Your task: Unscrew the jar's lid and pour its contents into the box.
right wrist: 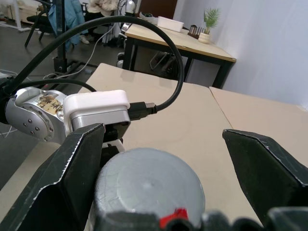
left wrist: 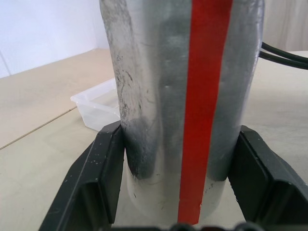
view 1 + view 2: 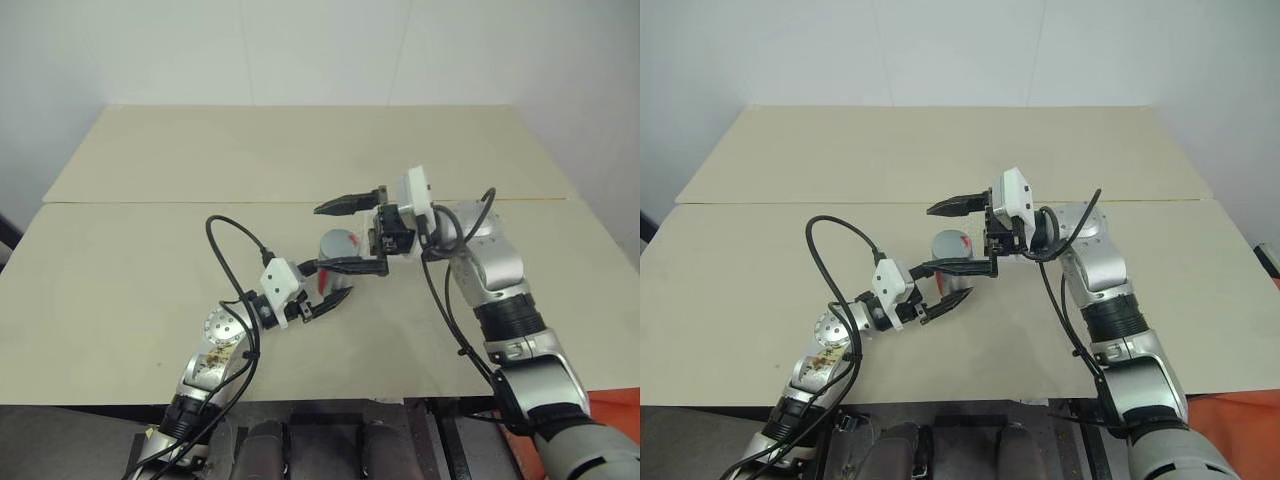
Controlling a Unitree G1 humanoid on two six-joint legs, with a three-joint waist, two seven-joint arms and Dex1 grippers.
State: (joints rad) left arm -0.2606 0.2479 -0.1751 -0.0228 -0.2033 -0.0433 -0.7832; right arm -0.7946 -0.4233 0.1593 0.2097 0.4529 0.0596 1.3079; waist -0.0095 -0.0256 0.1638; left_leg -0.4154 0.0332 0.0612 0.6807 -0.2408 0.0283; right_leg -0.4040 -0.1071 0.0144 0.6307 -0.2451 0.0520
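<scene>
My left gripper (image 3: 325, 292) is shut on the white jar (image 2: 159, 120), with its fingers (image 2: 96, 183) pressed to both sides near the red stripe. It holds the jar upright above the table. The grey lid (image 1: 149, 185), with a red patch at its rim, sits on top of the jar (image 3: 337, 243). My right gripper (image 3: 320, 238) reaches in level from the right and is open. Its fingers (image 1: 67, 178) stand either side of the lid and are not clamped on it. The transparent box (image 2: 98, 103) lies on the table beyond the jar. The contents are hidden inside the jar.
The beige table (image 3: 150, 270) is made of two panels with a seam running across behind the grippers. A black cable (image 3: 232, 235) loops above my left wrist. Another cable (image 3: 450, 300) hangs beside my right forearm.
</scene>
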